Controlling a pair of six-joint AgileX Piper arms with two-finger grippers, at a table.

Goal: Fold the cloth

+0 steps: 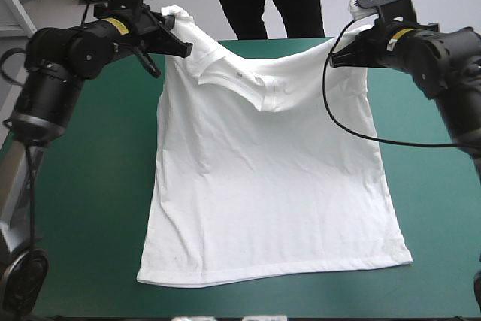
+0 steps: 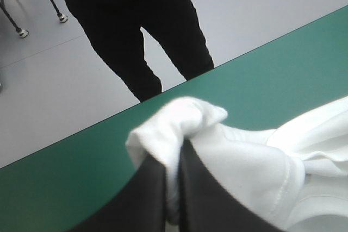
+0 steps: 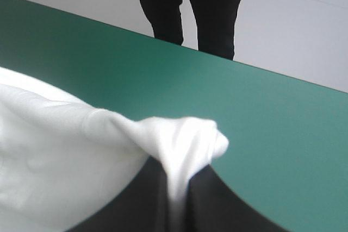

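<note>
We see the table [image 1: 90,208], its teal-green cover [image 3: 272,123] smooth and flat. In the high view we find the green showing along the left side, the right side and a strip at the near edge. In both wrist views its far edge runs straight, on a slant.

Surface [image 1: 83,208]: teal-green cover, fills most of the high view, far edge near the top.
Lying on it: white T-shirt [image 1: 263,201], lower body spread flat at the middle, hem toward the near edge, lightly creased.
Raised off it: shoulders and upper body, near the far edge.
</note>
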